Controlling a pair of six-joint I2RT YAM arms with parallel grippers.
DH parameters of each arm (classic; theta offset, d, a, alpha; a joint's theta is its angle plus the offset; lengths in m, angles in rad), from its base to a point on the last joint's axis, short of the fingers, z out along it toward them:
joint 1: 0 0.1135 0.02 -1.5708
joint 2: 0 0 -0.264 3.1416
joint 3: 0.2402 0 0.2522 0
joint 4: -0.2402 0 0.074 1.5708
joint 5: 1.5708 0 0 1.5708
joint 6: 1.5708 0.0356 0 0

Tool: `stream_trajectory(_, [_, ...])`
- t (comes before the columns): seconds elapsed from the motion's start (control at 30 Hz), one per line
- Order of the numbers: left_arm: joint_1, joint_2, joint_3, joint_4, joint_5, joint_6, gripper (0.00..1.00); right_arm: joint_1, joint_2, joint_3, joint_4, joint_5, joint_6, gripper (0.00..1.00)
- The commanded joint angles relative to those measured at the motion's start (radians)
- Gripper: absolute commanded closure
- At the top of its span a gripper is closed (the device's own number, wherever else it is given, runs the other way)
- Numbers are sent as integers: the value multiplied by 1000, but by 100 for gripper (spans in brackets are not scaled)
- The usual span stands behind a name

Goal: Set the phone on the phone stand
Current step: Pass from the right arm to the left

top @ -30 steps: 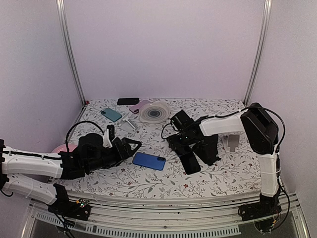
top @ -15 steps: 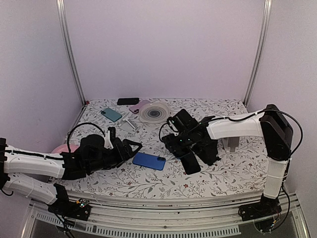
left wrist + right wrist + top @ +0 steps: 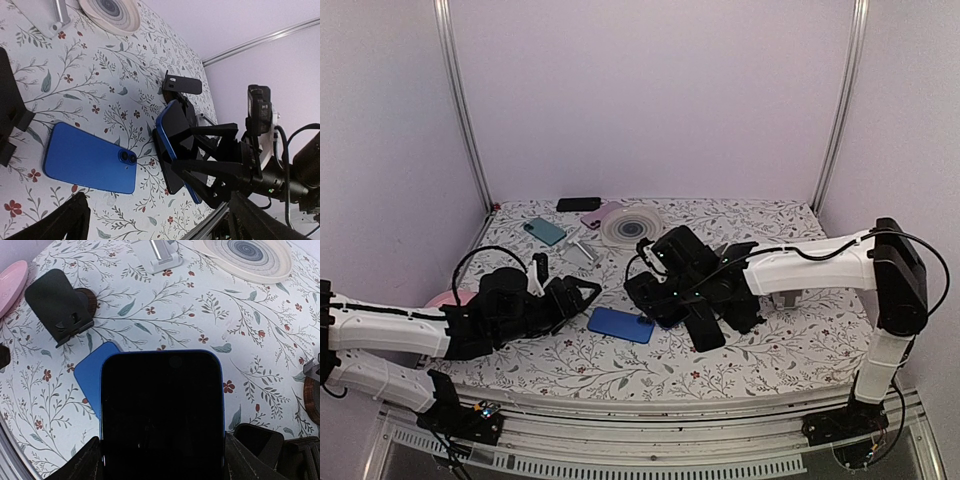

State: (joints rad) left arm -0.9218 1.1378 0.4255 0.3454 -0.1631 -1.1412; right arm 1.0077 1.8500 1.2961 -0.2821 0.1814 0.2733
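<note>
Robot test cell, probably within a lab, is indicated: plain lilac panels [image 3: 650, 100] are framed by aluminium posts [image 3: 464, 110]; a floral-covered table [image 3: 770, 350] is fronted by a mounting rail [image 3: 650, 440].

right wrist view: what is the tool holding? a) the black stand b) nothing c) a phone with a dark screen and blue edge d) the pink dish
c: the right tool has the blue-edged phone between its fingers, dark screen facing the camera, raised above the table, where a second blue phone lies flat.
</note>
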Motion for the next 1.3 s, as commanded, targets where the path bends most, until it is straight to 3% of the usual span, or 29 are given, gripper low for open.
stream_trajectory(0.0, [34,-27,11,-24,7,29,3,32,-75,-10,72,13,-17,58])
stream_trajectory(0.37, [102,-42,52,-49,35,80,4,81,-150,-55,161,-32,-34,58])
stream_trajectory(0.47, [106,-18,75,-41,62,95,8,99,-162,-65,187,-31,-54,58])
stream_trajectory(0.97, [95,138,148,92,266,112,59,173,-133,-36,228,40,-112,58])
stream_trajectory(1.27, [73,158,154,113,302,76,80,179,-120,-34,243,61,-112,58])
